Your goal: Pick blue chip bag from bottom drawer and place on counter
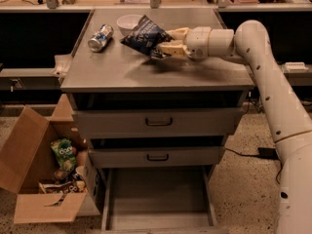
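Observation:
The blue chip bag [145, 36], dark navy foil with white lettering, is over the far middle of the counter [122, 69], its lower edge close to or on the surface. My gripper [166, 41] reaches in from the right and is opening at the bag's right edge. The bottom drawer [158, 199] stands pulled open at floor level with nothing visible inside.
A white bowl [129, 22] and a tipped drink can [100, 37] sit on the counter's far left. Two shut drawers with black handles are below the counter. An open cardboard box [44, 172] with a green snack bag [64, 153] stands on the floor at left.

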`<state>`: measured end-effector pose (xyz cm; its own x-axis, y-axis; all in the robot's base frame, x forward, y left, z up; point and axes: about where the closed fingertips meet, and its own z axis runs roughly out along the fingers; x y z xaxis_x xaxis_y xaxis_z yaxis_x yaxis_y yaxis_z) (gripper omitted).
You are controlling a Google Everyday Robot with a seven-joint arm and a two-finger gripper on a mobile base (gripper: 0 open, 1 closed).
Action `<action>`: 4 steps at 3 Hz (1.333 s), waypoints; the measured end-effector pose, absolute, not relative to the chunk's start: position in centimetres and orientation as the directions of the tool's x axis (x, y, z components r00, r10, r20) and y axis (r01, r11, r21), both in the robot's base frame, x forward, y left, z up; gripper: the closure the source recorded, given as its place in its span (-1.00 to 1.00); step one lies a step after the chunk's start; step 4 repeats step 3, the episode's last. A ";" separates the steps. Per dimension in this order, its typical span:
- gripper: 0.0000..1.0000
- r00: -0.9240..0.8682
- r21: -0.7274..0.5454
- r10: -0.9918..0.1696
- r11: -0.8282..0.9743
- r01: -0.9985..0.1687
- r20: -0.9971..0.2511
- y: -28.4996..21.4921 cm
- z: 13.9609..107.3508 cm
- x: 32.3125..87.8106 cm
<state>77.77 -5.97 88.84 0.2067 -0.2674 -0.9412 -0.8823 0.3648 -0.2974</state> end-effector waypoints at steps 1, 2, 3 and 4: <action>-1.00 0.207 -0.297 -0.267 0.365 -0.882 -0.941 -6.0 88.8 77.8; -1.00 0.262 -0.339 -0.244 0.367 -0.866 -0.934 -7.4 90.5 76.8; -1.00 0.373 -0.425 -0.207 0.362 -0.830 -0.905 -8.6 94.7 74.3; -1.00 0.373 -0.425 -0.207 0.362 -0.830 -0.905 -8.6 94.7 74.3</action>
